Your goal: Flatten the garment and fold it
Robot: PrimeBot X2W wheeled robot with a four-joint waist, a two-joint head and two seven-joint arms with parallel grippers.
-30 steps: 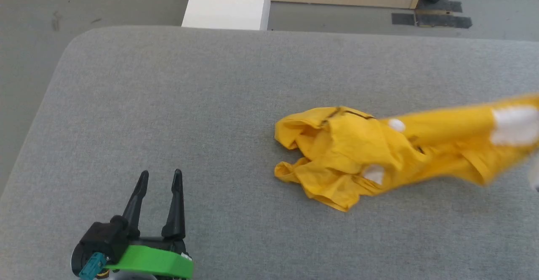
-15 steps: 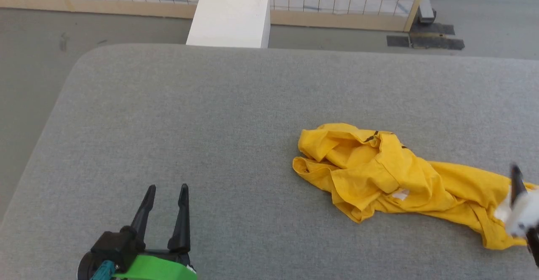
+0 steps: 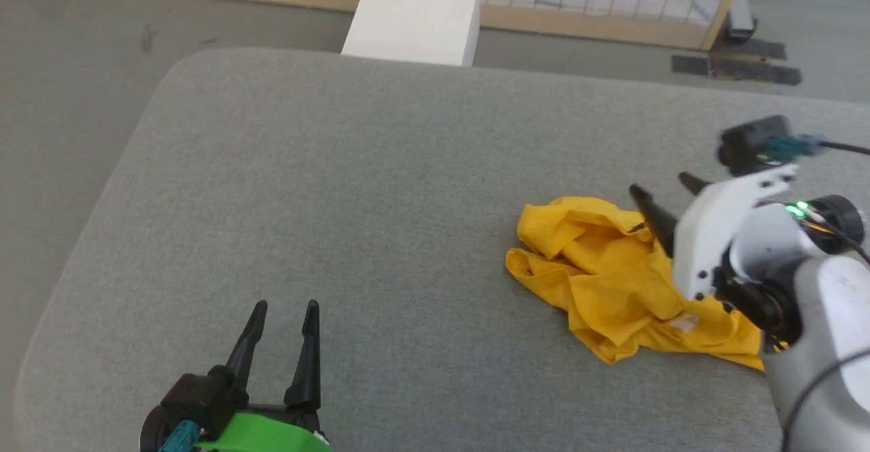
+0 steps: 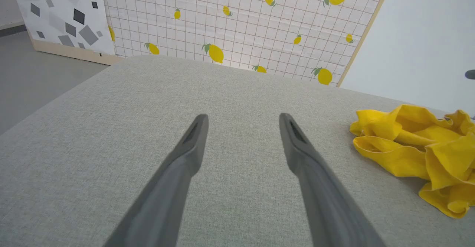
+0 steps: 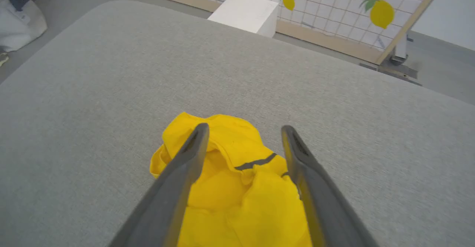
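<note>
- so the garment (image 3: 612,282) is a mustard-yellow crumpled heap sitting on the right side of the grey fabric-covered counter (image 3: 380,187), not flat at all, lots of folds and bunched edges
- right gripper (image 3: 660,185) is over the far right part of the heap. Its fingers are spread wide apart and nothing is pinched between them
- in the right wrist view you look forward at a slant between the right gripper (image 5: 243,127) tips over the garment (image 5: 237,187). The cloth lies below and between the two fingers, and I can't tell if the tips actually touch it
- there's a short dark stripe (image 5: 256,162) across the cloth there, and a small pale patch (image 3: 686,323) shows near the close edge of the heap in the head view
- left gripper (image 3: 285,308) is at the near left of the counter, well apart from the shirt, fingers wide open and empty
- left wrist view: left gripper (image 4: 243,117) over bare grey fabric, the garment (image 4: 408,143) off to the right side of that view
- past the far edge of the counter there's a white block (image 3: 414,13) on the floor and a grid panel with lemon prints (image 4: 241,24)
</note>
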